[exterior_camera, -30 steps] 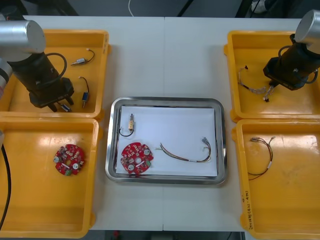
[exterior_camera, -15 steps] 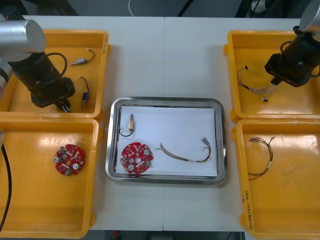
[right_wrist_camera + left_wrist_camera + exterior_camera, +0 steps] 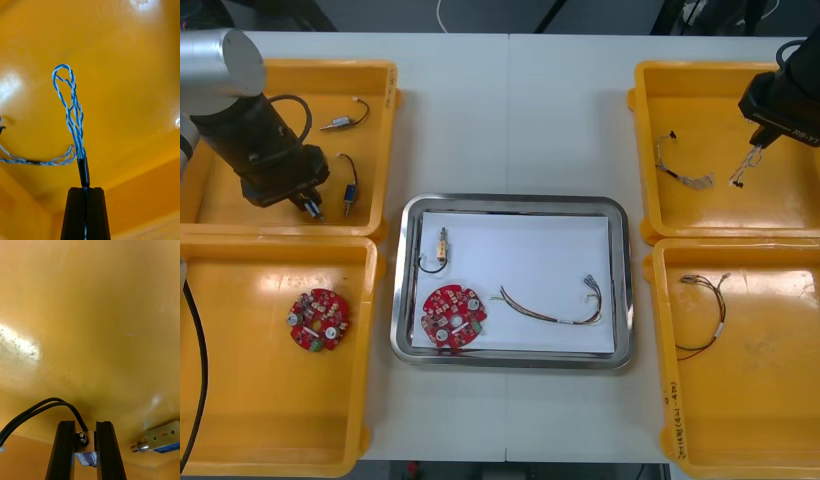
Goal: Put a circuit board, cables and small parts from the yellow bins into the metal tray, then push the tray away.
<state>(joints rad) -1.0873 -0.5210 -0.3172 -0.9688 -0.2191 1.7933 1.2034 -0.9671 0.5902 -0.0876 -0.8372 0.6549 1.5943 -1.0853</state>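
Light table [image 3: 510, 120] below. I logged the left gripper [image 3: 85, 423] clamped on a small metal part [image 3: 85, 455] trailing a black cable [image 3: 37, 410], over the far left yellow bin [image 3: 310, 80]. The right gripper [image 3: 86, 189] pinched a twisted blue and white cable [image 3: 71, 112] above the far right yellow bin [image 3: 700, 215]. The metal tray [image 3: 510, 203] held a circuit board [image 3: 454, 317].

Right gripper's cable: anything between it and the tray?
Another cable on the bin floor, and the far right bin's wall. The right gripper holds the cable over that bin; the tray's far right is bare. Left gripper: in far left bin.
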